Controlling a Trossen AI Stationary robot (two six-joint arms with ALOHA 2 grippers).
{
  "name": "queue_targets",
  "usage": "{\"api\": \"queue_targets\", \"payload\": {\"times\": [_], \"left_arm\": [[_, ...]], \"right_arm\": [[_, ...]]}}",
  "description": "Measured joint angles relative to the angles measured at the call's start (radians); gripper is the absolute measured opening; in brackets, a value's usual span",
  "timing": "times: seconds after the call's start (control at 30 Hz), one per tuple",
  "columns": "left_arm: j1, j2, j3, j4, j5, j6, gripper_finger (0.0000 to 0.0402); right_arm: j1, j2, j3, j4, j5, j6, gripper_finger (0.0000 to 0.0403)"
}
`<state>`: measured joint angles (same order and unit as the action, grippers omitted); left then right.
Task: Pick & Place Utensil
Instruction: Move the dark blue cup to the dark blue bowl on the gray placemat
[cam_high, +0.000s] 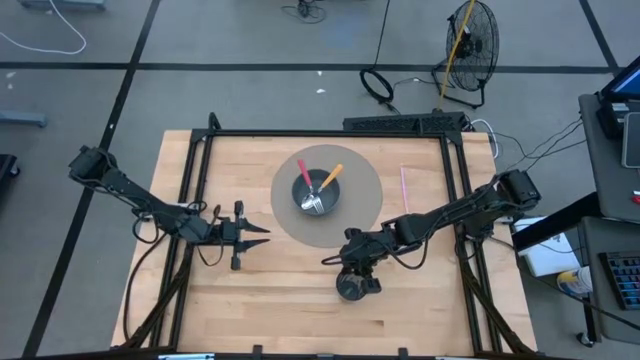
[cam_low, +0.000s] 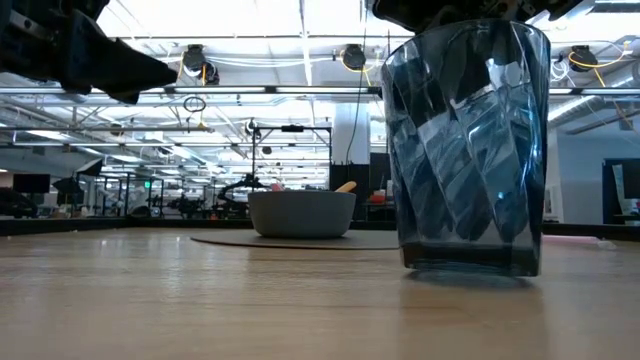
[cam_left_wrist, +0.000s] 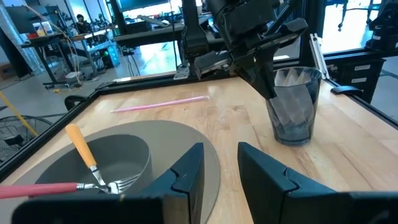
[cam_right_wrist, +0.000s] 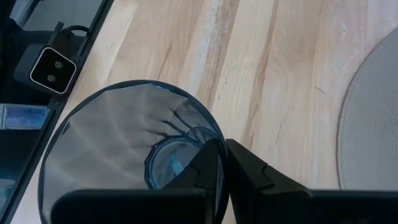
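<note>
Your right pincer (cam_right_wrist: 222, 163) is clamped on the rim of the blue glass (cam_high: 352, 285), which stands upright on the desk (cam_high: 430, 310) near its front edge. The orange-handled spoon (cam_high: 322, 190) and a red-handled utensil (cam_high: 303, 172) lie in the bowl (cam_high: 318, 203) on the grey mat (cam_high: 365, 205). Your left pincer (cam_high: 252, 236) hovers half open beside the mat.

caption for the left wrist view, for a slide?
Right gripper shut on the blue glass rim; bowl with fork and spoon beside.
</note>
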<state>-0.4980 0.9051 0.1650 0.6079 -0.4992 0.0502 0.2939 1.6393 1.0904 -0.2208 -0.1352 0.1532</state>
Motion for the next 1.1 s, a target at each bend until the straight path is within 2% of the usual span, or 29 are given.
{"api": "queue_targets", "payload": {"times": [0.33, 0.53, 0.83, 1.1], "left_arm": [[0.0, 0.0, 0.0, -0.007, 0.0, -0.003, 0.0104], [0.0, 0.0, 0.0, -0.01, 0.0, -0.008, 0.0104], [0.0, 0.0, 0.0, -0.015, 0.0, -0.011, 0.0104], [0.0, 0.0, 0.0, -0.014, 0.0, -0.012, 0.0104]], "right_arm": [[0.0, -0.074, -0.003, -0.112, 0.015, -0.001, 0.0012], [0.0, -0.157, -0.003, -0.287, 0.1, 0.025, 0.0012], [0.0, -0.308, -0.003, -0.588, 0.269, 0.167, 0.0012], [0.0, -0.448, -0.003, -0.768, 0.392, 0.275, 0.0012]]}}
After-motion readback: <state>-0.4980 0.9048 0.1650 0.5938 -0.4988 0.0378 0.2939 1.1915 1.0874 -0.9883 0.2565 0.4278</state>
